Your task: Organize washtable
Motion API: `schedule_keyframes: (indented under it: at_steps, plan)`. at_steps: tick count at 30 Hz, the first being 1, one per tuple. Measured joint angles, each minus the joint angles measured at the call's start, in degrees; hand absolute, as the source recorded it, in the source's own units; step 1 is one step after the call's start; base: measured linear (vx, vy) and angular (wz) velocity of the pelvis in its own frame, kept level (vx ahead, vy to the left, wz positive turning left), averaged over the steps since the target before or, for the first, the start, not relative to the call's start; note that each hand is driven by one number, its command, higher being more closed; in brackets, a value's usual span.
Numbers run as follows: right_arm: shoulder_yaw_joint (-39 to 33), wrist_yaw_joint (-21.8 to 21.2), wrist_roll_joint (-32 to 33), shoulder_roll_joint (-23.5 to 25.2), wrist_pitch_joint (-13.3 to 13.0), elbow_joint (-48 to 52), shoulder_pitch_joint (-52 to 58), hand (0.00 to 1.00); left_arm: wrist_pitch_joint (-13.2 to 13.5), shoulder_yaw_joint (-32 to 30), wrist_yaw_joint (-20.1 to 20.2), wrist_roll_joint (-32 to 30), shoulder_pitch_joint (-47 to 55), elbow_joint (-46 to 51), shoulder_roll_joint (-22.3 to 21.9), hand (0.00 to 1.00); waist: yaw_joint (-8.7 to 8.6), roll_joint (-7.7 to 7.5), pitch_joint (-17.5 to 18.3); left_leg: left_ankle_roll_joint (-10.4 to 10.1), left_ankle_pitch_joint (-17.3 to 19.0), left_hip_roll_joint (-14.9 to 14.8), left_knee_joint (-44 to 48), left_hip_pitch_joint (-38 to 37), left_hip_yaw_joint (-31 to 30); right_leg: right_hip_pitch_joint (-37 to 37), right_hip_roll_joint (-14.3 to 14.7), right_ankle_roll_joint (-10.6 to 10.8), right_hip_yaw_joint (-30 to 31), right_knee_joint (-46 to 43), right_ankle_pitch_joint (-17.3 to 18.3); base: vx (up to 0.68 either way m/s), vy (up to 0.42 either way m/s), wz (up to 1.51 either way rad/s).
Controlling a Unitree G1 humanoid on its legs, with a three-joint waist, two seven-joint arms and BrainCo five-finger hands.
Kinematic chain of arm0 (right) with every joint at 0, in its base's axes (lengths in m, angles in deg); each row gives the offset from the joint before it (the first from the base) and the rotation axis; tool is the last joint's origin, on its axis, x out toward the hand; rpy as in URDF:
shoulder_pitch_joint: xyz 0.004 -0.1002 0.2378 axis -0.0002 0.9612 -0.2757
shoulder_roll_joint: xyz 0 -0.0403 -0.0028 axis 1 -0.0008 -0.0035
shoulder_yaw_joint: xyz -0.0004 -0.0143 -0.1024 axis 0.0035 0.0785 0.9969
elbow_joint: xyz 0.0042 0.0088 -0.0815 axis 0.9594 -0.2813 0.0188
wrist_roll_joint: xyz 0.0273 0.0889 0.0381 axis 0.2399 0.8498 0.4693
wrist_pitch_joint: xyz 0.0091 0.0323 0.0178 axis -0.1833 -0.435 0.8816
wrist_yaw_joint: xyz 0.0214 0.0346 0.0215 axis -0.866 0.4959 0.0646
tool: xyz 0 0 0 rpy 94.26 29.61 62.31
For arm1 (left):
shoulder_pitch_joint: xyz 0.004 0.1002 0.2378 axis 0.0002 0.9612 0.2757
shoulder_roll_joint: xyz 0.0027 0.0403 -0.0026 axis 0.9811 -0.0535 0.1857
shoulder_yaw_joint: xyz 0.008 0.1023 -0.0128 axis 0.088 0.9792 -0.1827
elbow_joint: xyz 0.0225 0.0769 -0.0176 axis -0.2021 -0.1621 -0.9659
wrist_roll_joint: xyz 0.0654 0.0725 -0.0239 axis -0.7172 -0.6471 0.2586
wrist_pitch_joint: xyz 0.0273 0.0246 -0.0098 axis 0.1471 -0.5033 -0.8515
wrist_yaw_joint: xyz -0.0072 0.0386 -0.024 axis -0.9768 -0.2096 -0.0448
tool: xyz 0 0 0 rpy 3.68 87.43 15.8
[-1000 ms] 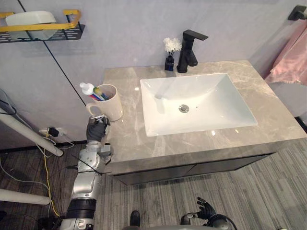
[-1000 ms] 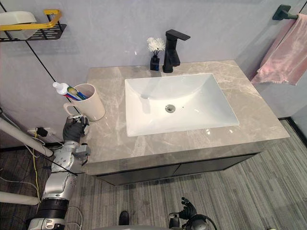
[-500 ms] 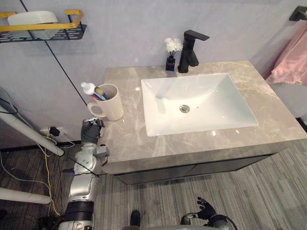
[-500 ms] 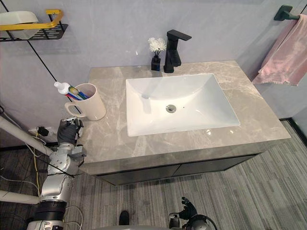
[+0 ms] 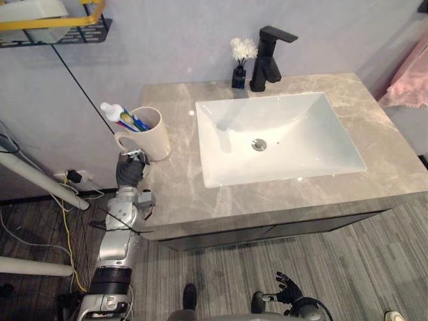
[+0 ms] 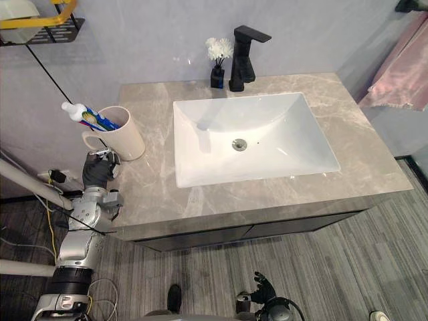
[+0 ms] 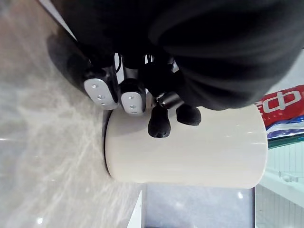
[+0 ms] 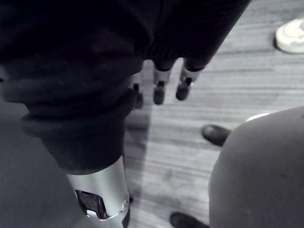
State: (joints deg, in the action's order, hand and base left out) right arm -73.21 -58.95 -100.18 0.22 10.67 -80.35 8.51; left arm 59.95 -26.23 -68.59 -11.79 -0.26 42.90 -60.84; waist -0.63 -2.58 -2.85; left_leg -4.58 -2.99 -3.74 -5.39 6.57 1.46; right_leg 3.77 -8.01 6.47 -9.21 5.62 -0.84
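Left hand (image 5: 131, 170) at 7 o'clock of cream ceramic mug (image 5: 152, 134); fingers (image 7: 100, 89) curled in, clasping nothing, dark tips just beside mug wall. Mug upright at 9 o'clock edge of grey marble countertop (image 5: 175, 190), colourful toothbrushes (image 5: 134, 122) inside. White rectangular basin (image 5: 294, 127) at mug's 3 o'clock, black faucet (image 5: 266, 63) at basin's 12 o'clock. Right hand (image 5: 289, 289) at 6 o'clock, low over floor, fingers straight and spread.

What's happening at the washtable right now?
The left hand is at the left edge of the counter with its fingers curled. It is right beside the cream mug, which holds a toothbrush and toothpaste, and it doesn't appear to grip the handle. The right hand hangs open, low over the floor.
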Motion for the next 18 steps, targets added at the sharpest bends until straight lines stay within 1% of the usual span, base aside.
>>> schedule_keyframes:
  at_steps: [5, 9, 12, 18]
  plan:
    - [-0.09, 0.19, 0.53, -0.66, -0.05, 0.97, -0.1, 0.0, 0.01, 0.64, -0.6, 0.19, -4.97, -0.22, 2.81, 1.0, 0.02, -0.39, -1.89, 0.16, -0.22, 0.13, 0.02, 2.16, -0.09, 1.78, -0.05, 0.01, -0.1, -0.01, -0.43, 0.0, 0.0, 0.0]
    - [-0.07, 0.38, 0.66, -0.68, -0.14, 2.21, -0.21, 0.0, 0.56, 1.06, -1.46, 0.23, -10.13, -1.96, 3.75, 1.0, -0.14, -0.68, -3.66, 0.35, -0.35, 0.45, 0.04, 3.31, -0.56, 2.75, -0.28, -0.06, -0.46, -0.01, -0.65, 0.01, 0.006, 0.03]
    - [-0.02, 0.41, 0.66, -0.68, -0.17, 2.24, -0.45, 0.0, 0.65, 2.67, -1.77, 0.22, -11.78, -2.31, 4.93, 1.0, -0.2, -0.7, -4.11, 0.35, -0.35, 0.56, 0.04, 3.83, -0.65, 3.07, -0.36, -0.1, -1.01, -0.02, -0.68, 0.0, 0.008, 0.06]
    - [0.7, 0.46, 0.69, -0.62, -0.33, 2.4, -0.51, 0.0, 0.96, 3.12, -2.63, 0.23, -14.62, -2.42, 5.08, 1.0, -0.15, -0.68, -4.96, 0.45, -0.41, 0.85, 1.5, 5.05, -1.03, 3.87, -0.78, -0.28, -0.4, -0.49, -0.8, 0.0, 0.007, 0.01]
